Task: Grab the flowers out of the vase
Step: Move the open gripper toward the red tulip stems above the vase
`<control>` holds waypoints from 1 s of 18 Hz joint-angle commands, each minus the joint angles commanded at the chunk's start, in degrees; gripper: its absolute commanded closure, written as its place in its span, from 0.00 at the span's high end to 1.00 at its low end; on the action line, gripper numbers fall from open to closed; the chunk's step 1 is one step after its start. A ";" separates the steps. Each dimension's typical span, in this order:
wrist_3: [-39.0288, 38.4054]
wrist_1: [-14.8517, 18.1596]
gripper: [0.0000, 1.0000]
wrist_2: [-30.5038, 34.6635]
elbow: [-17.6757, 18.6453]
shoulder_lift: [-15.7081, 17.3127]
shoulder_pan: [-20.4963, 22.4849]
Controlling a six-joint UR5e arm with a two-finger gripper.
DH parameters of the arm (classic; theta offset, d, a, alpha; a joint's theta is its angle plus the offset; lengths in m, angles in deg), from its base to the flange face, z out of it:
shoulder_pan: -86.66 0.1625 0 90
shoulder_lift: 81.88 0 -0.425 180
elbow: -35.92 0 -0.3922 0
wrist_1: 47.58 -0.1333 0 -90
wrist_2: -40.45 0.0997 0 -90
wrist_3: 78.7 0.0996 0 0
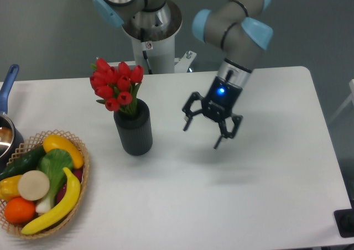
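The flowers (116, 85), a bunch of red tulip buds with green stems, stand in the vase (134, 128), a dark ribbed cylinder left of the table's middle. The bunch leans toward the upper left. My gripper (202, 137) hangs above the table to the right of the vase, about a vase-width away from it. Its two black fingers are spread apart and hold nothing.
A wicker basket (83, 175) with bananas, an orange and vegetables sits at the front left corner. A metal pot with a blue handle (9, 79) is at the left edge. The robot base (151, 40) stands behind the table.
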 joint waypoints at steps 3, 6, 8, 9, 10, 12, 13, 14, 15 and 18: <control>-0.44 0.35 1.00 -3.00 1.58 5.45 0.00; 0.00 0.35 1.00 -4.05 4.83 9.93 0.00; 0.26 0.35 1.00 -6.07 7.12 11.96 0.09; 0.35 0.35 1.00 -6.77 8.09 12.75 0.09; 0.35 0.35 1.00 -6.78 8.70 13.19 0.09; 0.26 0.35 1.00 -6.78 9.50 13.90 0.00; 0.26 0.35 1.00 -6.78 10.28 14.68 -0.09; 0.26 0.35 1.00 -6.69 11.42 15.74 -0.09; 0.26 0.44 1.00 -6.52 12.39 16.79 -0.09; 0.18 0.79 1.00 -5.82 15.03 20.22 0.09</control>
